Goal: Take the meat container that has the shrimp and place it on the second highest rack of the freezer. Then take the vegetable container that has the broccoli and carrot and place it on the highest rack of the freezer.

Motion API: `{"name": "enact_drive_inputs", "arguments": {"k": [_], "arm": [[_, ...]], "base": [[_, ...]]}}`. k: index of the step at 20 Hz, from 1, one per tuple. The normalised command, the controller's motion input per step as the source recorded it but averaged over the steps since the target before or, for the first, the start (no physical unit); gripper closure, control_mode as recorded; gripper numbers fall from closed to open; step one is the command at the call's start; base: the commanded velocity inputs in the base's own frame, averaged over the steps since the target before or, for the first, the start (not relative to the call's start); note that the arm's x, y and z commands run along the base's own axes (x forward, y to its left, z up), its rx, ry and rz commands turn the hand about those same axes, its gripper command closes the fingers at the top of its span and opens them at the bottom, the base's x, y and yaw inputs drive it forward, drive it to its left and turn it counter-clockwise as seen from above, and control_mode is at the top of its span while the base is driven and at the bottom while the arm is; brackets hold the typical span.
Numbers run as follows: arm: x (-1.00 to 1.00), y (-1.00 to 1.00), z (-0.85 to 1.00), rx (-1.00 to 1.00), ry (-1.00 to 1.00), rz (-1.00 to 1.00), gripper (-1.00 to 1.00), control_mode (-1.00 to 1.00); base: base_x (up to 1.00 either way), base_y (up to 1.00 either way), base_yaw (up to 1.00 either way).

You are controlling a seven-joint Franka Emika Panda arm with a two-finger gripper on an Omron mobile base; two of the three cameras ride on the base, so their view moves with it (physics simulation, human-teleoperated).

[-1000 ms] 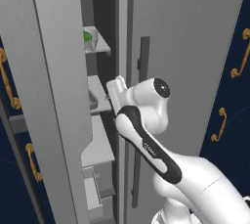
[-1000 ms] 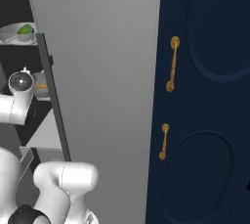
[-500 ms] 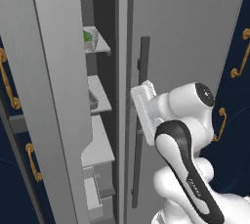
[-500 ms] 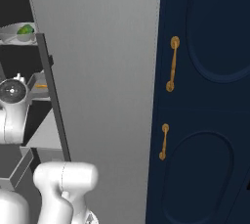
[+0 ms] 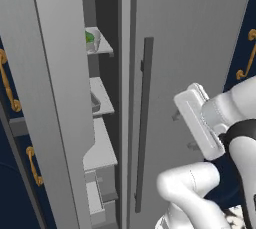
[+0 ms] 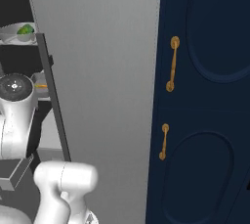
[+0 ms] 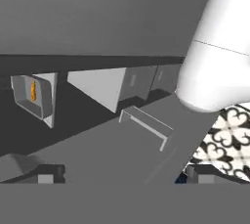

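Hanging outside the tall light grey freezer (image 5: 190,33), my jaws spread wide, holding nothing; grey tray with orange shrimp (image 7: 33,91) sits on a pale shelf (image 5: 102,95).

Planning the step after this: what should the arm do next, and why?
Probably back the open, empty pincer away from the freezer: the broccoli dish sits on the highest rack and the shrimp tray on the second highest rack.

No readable text, label or number anywhere.
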Motion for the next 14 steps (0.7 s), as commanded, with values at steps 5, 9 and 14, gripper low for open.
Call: {"name": "enact_drive_inputs", "arguments": {"k": [5,9,14], "arm": [[0.11,-0.63,0.00,-0.22,0.03,0.00,-1.00,-1.00],[0.44,-0.39,0.00,-0.28,0.05,0.00,-1.00,-1.00],[0.05,-0.21,-0.12,-0.21,0.01,0.05,-1.00,-1.00]], "base": [[0.00,0.00,0.00],[0.00,0.00,0.00],[0.00,0.00,0.00]]}}
